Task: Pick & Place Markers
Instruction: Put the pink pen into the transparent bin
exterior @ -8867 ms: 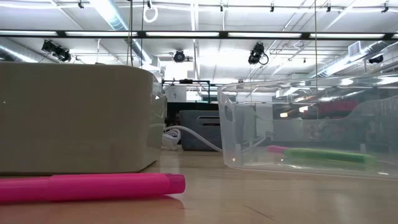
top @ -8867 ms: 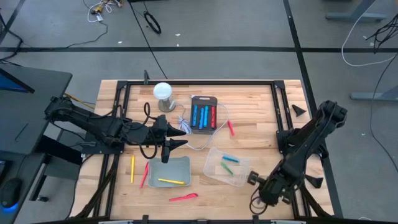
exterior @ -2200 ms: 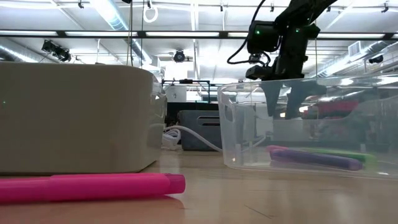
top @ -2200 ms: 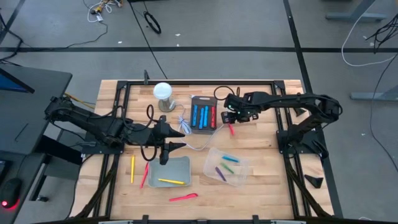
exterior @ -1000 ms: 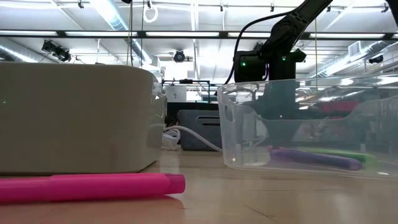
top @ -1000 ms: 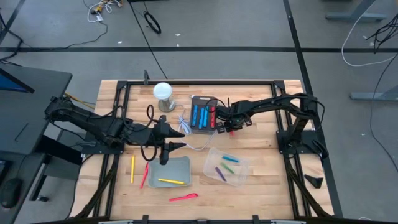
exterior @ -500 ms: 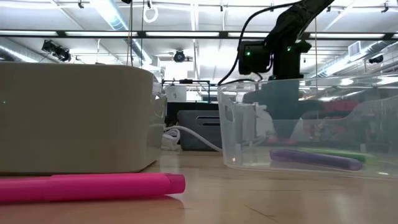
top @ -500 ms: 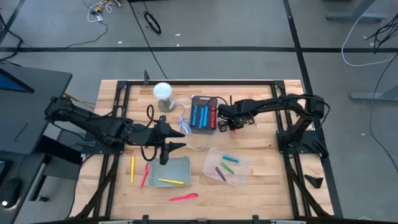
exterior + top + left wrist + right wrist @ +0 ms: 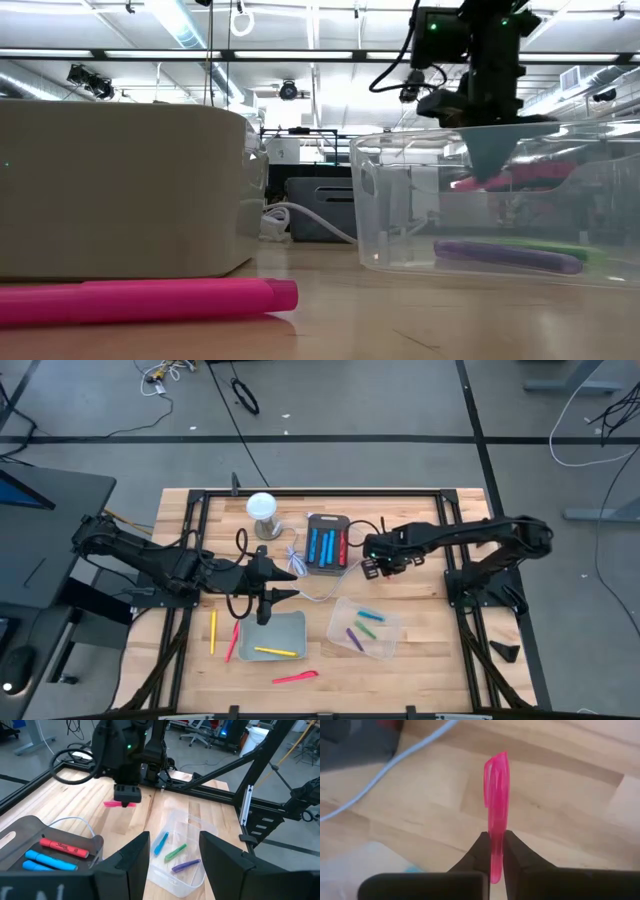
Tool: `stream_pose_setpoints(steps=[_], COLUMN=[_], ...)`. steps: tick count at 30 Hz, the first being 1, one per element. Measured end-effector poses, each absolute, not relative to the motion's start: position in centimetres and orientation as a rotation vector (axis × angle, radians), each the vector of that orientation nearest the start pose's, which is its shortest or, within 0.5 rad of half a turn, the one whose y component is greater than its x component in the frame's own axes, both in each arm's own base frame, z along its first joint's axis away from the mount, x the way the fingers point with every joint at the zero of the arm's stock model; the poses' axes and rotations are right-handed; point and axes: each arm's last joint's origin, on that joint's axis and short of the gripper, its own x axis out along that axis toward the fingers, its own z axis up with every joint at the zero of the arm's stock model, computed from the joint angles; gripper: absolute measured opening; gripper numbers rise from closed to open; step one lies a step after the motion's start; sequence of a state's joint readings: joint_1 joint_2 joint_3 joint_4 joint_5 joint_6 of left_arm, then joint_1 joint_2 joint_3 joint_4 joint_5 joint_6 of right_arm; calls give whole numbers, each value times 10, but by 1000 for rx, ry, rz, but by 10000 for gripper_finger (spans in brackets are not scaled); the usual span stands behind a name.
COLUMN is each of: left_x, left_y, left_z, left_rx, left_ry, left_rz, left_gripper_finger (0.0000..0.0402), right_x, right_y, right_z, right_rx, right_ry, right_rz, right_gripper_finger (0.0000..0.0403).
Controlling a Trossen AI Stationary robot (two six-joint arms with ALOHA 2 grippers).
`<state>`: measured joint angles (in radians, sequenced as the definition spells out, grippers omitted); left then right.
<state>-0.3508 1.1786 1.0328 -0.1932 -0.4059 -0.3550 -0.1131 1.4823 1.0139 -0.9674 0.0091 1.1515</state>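
Observation:
My right gripper is shut on a pink marker above the table, right of the dark tray that holds blue and red markers. Through the clear bin's wall, the low view shows this marker in the air. The clear bin holds blue, green and purple markers. My left gripper hangs open over the grey tray, where a yellow marker lies. A yellow marker, a red one and a pink one lie flat on the table. My right gripper pinches the pink marker between its two fingers, nearer one end than the middle. The fingers come from above, pointing down, across the marker. The marker lies about level in the hold, lifted clear of the table.
A white ball-shaped lamp stands near the table's far edge. A white cable loops between the dark tray and the clear bin. Black frame rails run along the table's sides. Bare wood lies right of the clear bin.
My right gripper was low at the pink marker beside the dark tray, and has since risen and shifted a little toward the table's right edge. The marker has come up with it, off the table. My left arm has kept still.

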Motion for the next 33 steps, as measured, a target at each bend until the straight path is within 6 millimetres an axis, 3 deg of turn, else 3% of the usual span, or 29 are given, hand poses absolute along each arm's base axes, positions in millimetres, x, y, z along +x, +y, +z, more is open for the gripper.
stream_pose_setpoints(steps=[13, 25, 33], left_x=[247, 247, 247], left_y=[-78, -78, -78], left_z=[340, 340, 340], left_rx=[-227, -227, -227], left_ry=[301, 301, 301], left_rz=[110, 109, 109], left_gripper_finger=[179, 179, 179], right_x=[256, 279, 295], right_y=[1, 39, 70], right_z=[219, 280, 296], right_rx=[989, 850, 650], right_ry=[1260, 1210, 1264], right_rz=[-796, -572, -388], right_gripper_finger=[16, 16, 16])
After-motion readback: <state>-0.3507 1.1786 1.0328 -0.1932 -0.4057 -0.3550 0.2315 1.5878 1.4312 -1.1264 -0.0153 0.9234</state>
